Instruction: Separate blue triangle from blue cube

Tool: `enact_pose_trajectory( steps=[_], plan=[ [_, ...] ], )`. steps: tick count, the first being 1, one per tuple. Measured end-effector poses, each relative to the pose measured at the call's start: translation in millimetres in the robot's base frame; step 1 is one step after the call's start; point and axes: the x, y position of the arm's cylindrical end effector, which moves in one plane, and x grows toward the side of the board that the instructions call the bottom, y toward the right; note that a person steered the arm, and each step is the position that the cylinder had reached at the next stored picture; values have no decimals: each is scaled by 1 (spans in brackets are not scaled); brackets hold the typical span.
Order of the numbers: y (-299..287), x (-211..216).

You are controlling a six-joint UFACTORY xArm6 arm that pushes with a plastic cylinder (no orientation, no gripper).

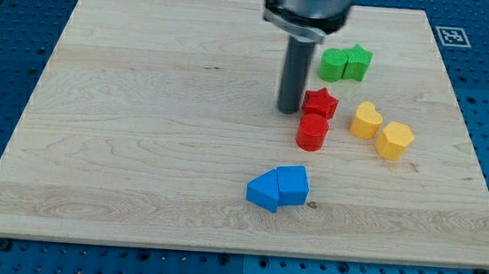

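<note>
The blue triangle (263,191) and the blue cube (293,184) lie touching side by side near the view's bottom centre, the triangle on the left. My tip (290,112) is moving low over the board well above them, just left of the red star (320,102). It touches neither blue block.
A red cylinder (311,132) sits just below the red star. Two green blocks (345,64) lie together at the upper right. A yellow heart-like block (366,120) and a yellow hexagon-like block (394,140) lie at the right. The wooden board (141,130) is edged by a blue perforated table.
</note>
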Motion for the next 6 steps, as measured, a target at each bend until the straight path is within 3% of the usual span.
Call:
enact_pose_trajectory(
  steps=[1, 2, 3, 4, 5, 6],
  plan=[
    [-70, 39],
    [-23, 136],
    [62, 157],
    [71, 114],
    [19, 116],
    [-9, 165]
  ],
)
